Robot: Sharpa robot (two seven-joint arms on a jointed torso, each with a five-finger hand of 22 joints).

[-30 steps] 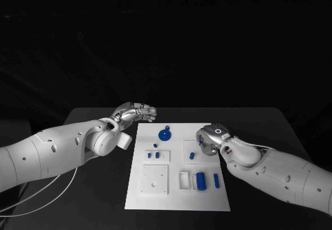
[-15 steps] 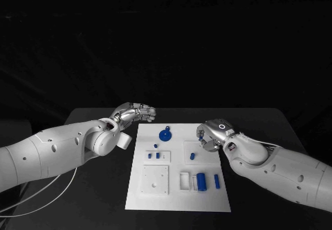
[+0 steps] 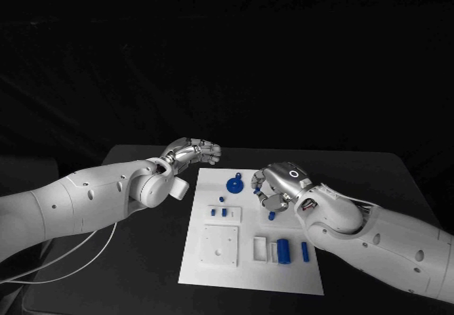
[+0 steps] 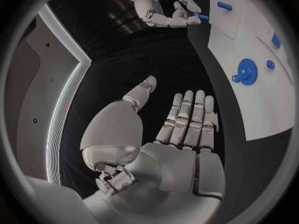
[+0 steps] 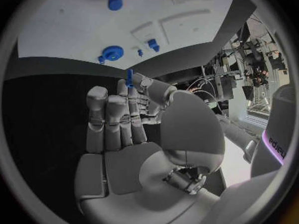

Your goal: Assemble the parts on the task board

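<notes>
Over the upper middle of the white task board (image 3: 248, 269), the right hand (image 3: 272, 187) hangs with a small blue peg (image 5: 129, 77) pinched upright between thumb and fingertips. Left hand (image 3: 192, 151) sits off the board's far left corner above the black table (image 3: 397, 177), fingers apart, holding nothing. On the board: a blue gear (image 3: 235, 184) near the far edge, two small blue pins (image 3: 218, 212) on a raised tile, a blue cylinder (image 3: 283, 249) and a blue bar (image 3: 304, 251) toward the near right.
</notes>
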